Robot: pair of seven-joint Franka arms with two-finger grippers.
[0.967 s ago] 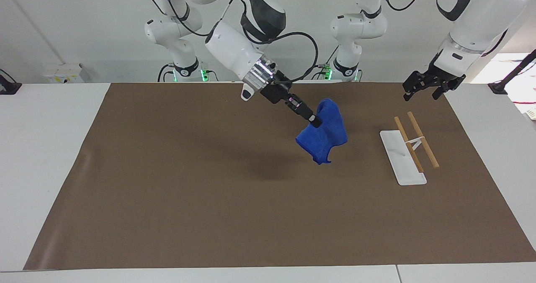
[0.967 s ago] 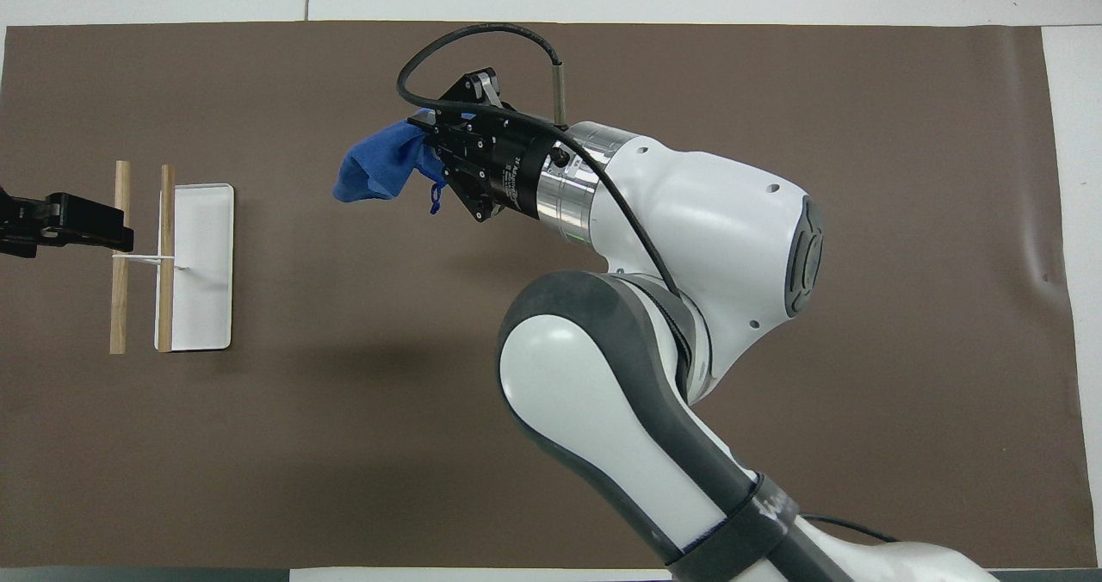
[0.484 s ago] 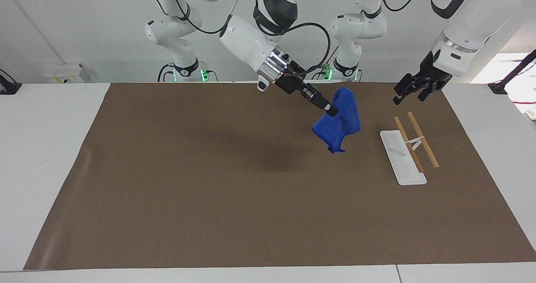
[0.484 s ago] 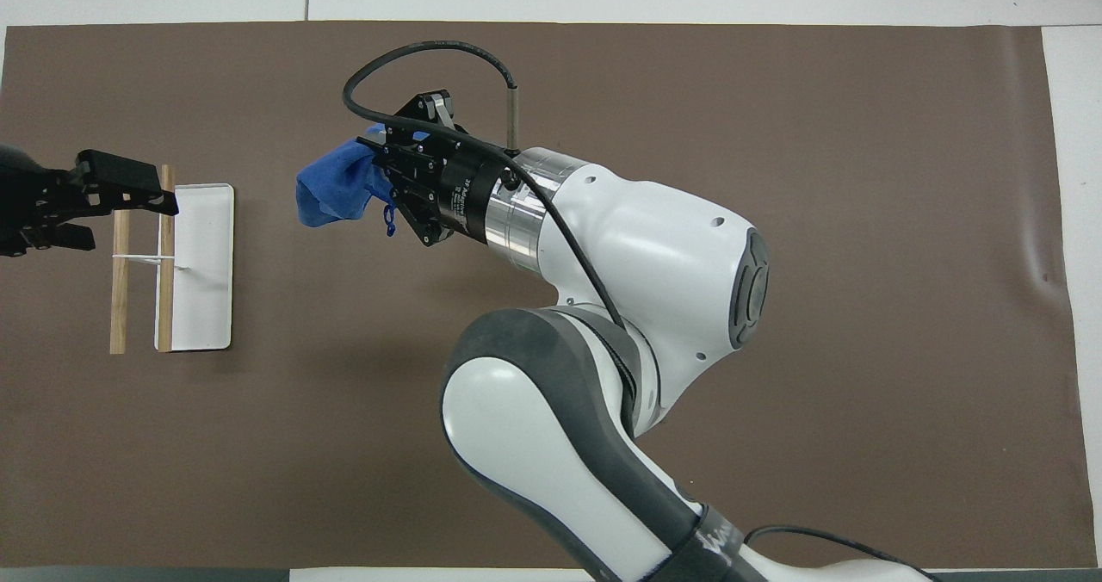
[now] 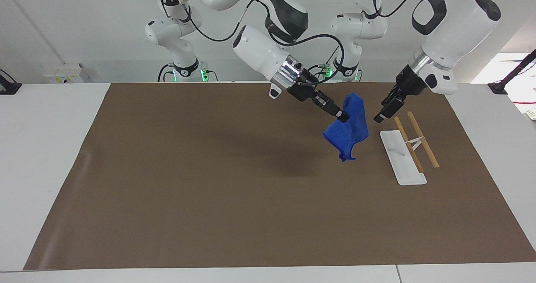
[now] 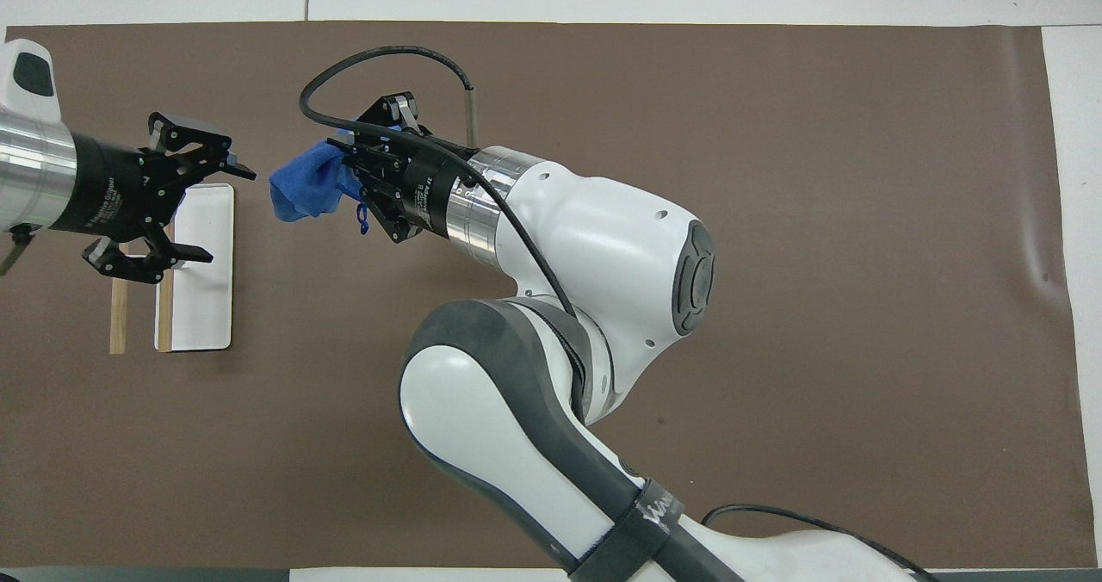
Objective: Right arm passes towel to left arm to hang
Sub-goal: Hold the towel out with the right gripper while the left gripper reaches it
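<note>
Facing view: a brown mat [image 5: 209, 199] covers most of the white worktop [image 5: 42, 149], with bare white margin at both ends and along the edge at 6 o'clock. The right arm [image 5: 259, 52] reaches in from 11 o'clock, and the right gripper [image 5: 342, 116] is pressed together, pinching the blue towel [image 5: 349, 130]. The towel hangs in the air over the mat, clear of the surface. At 3 o'clock from the towel lies a white rack base [image 5: 401, 159] carrying two wooden rods [image 5: 422, 140]. The left arm [image 5: 452, 19] comes down from 1 o'clock; the left gripper [image 5: 387, 109] is spread wide and hangs just beside the towel, apart from it, over the rack end nearer to the robots. The mat from 6 to 9 o'clock is open room.

Overhead view: the right gripper [image 6: 357, 177] holds the towel [image 6: 301, 186] at about 10 o'clock, a thin loop [image 6: 363, 219] dangling below it. The left gripper [image 6: 207, 199] stands spread at 9 o'clock over the rack base [image 6: 207, 306], its fingertips [image 6: 239, 171] facing the towel across a narrow gap. The mat [image 6: 861, 134] toward 3 o'clock lies open.

Compared with a second ago, the towel has travelled toward the rack, and the left gripper has swung in from the mat's edge to meet it.
</note>
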